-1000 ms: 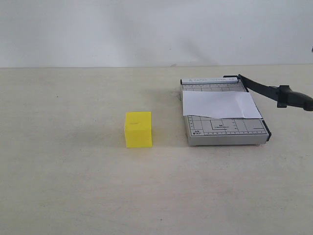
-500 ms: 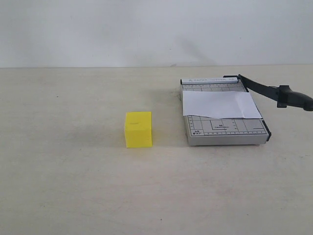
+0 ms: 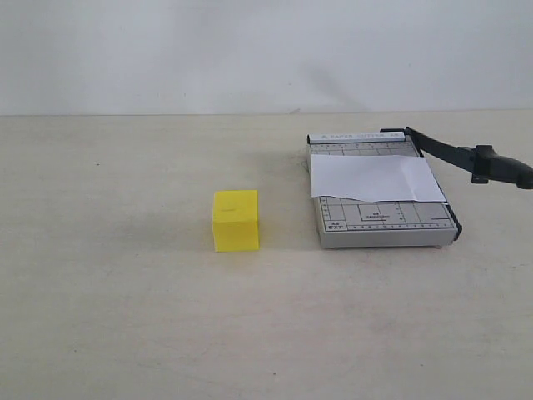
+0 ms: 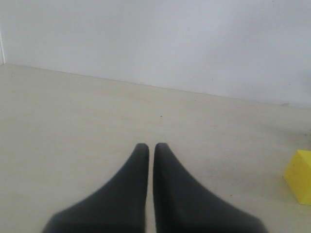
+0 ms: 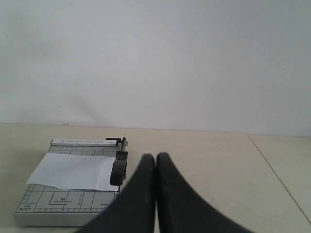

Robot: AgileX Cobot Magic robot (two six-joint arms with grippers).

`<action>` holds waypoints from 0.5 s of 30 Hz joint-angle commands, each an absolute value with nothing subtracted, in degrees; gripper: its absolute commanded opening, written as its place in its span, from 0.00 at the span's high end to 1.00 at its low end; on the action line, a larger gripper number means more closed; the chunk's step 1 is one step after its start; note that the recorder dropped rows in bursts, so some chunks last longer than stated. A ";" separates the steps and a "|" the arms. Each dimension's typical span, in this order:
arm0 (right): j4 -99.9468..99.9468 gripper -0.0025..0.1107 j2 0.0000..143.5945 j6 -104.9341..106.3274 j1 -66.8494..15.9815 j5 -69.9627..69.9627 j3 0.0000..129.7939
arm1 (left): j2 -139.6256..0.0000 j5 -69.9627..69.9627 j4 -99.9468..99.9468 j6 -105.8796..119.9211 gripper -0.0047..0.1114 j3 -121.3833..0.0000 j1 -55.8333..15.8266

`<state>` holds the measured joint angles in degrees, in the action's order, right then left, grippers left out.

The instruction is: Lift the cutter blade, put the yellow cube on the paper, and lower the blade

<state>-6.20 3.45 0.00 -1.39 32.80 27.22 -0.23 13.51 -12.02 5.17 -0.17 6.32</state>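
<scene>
The yellow cube (image 3: 236, 220) rests on the table left of the grey cutter base (image 3: 383, 223); its corner also shows in the left wrist view (image 4: 300, 175). The white paper (image 3: 375, 177) lies across the base, as the right wrist view shows too (image 5: 73, 172). The cutter blade (image 3: 466, 156) stands raised, its black handle out over the base's right side; the handle end (image 5: 119, 168) faces the right wrist camera. My left gripper (image 4: 151, 145) is shut and holds nothing, some way from the cube. My right gripper (image 5: 156, 156) is shut and empty, well back from the handle. Neither gripper appears in the exterior view.
A pale wall (image 3: 266, 50) runs along the far edge of the beige table (image 3: 117, 317). A seam in the tabletop (image 5: 279, 174) shows in the right wrist view, on the side of the gripper away from the cutter.
</scene>
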 commanded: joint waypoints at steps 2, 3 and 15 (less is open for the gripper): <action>-3.88 0.98 1.26 0.57 -1.17 37.73 27.44 | 0.00 10.63 -26.12 -0.92 0.92 0.00 6.07; -3.24 0.98 1.26 0.57 -1.17 39.49 27.44 | 0.00 10.22 -33.15 -4.08 0.92 0.00 6.07; -4.72 0.98 1.26 1.95 -1.17 45.38 26.76 | 0.00 17.15 -49.82 -5.49 0.92 0.00 6.07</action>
<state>-3.44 1.51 0.50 -1.39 45.10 26.82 -0.23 15.47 -49.51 -6.84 -0.17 6.32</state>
